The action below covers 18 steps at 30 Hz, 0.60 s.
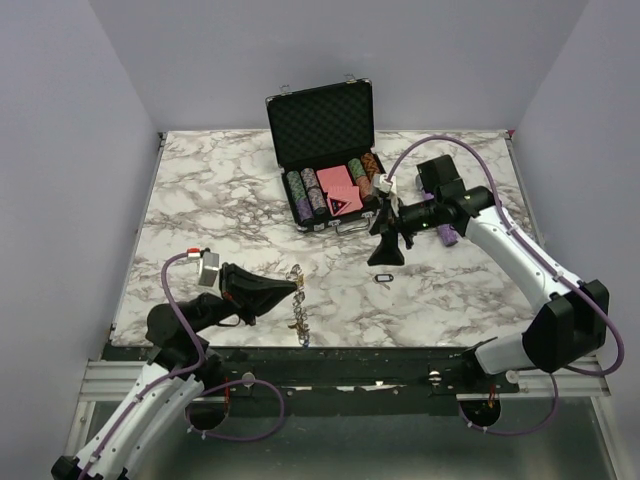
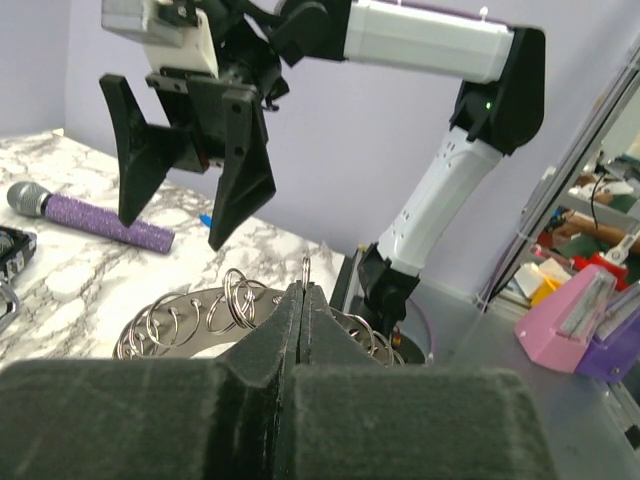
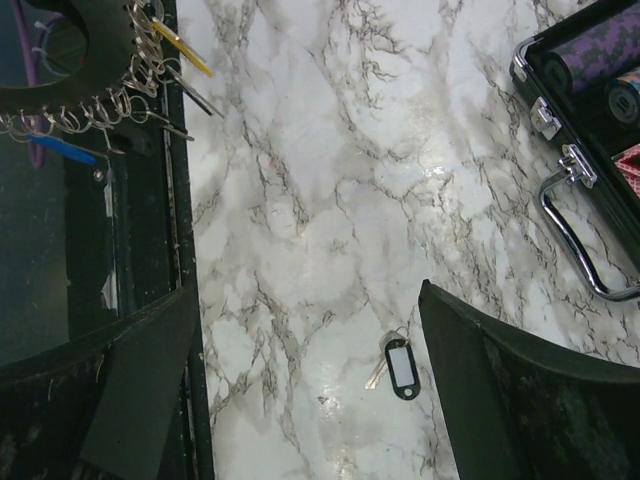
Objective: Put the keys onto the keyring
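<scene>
Looking at your setup from the biggest thing down: the white-and-grey marble table (image 1: pixel 200 200) has the open black foam-lined poker chip case (image 1: pixel 322 125) parked at the back, well apart from the work, so it's out of your way. Your left gripper (image 1: pixel 292 287) is clamped flat on the rim of the large silver metal keyring (image 2: pixel 235 298), holding it up on edge near the front edge of the table (smart, I reckon, since that leaves the fringe of small split rings free and facing the other arm). A yellow-headed key (image 3: pixel 188 52) and a blue-headed key (image 3: pixel 62 150) look to be hanging off it already.

Your right gripper (image 1: pixel 387 252) has its jaws spread wide with nothing in them. It is tilted and still well above the small key with the black plastic tag (image 3: pixel 402 367), which lies flat on the marble on its own, between the case and the ring. That reads like a pick-up lineup to me. The blade is thin and flush on the stone, so I'd guess the tag is the easier bit to pinch.
</scene>
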{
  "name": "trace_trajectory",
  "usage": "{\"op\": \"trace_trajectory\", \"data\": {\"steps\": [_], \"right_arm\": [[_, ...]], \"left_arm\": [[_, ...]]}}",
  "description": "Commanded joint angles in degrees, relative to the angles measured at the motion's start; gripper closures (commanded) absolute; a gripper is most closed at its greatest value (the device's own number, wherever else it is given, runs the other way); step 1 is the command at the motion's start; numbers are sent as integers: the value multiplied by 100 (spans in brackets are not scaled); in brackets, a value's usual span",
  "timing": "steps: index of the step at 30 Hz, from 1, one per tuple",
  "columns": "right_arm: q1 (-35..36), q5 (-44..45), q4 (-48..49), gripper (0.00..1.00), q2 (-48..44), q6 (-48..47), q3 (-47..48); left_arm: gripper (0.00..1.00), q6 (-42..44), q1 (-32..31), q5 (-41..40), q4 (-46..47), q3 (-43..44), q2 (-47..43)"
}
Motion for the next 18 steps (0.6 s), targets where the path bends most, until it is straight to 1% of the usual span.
{"op": "trace_trajectory", "data": {"steps": [1,3,6,7,9,12,14,16,18], "right_arm": [[-142,304,314,1,-196,131,-156],[-291,366,857,0,-495,561,-524],[-616,393,1518,0,-672,1395,-1113],[-704,288,1468,0,-611,1372,-1167],[-915,-45,1117,1,-418,986,-1168],[-995,84,922,5,-198,722,-1229],[-995,365,949,9,21,738,-1317],[-995,611,861,16,320,695,-1300],[-995,630,852,23,601,809,-1291]], "left_arm": [[100,600,45,489,-626,329,-147],[100,934,45,541,-1085,531,-156],[100,1243,45,585,-1332,680,-191],[100,1365,45,612,-1402,716,-200],[100,1585,45,656,-1604,786,-218],[100,1902,54,638,-2052,961,-244],[100,2191,45,665,-2464,1181,-227],[100,2516,45,656,-2904,1453,-218],[100,2886,54,647,-3431,1699,-218]]}}
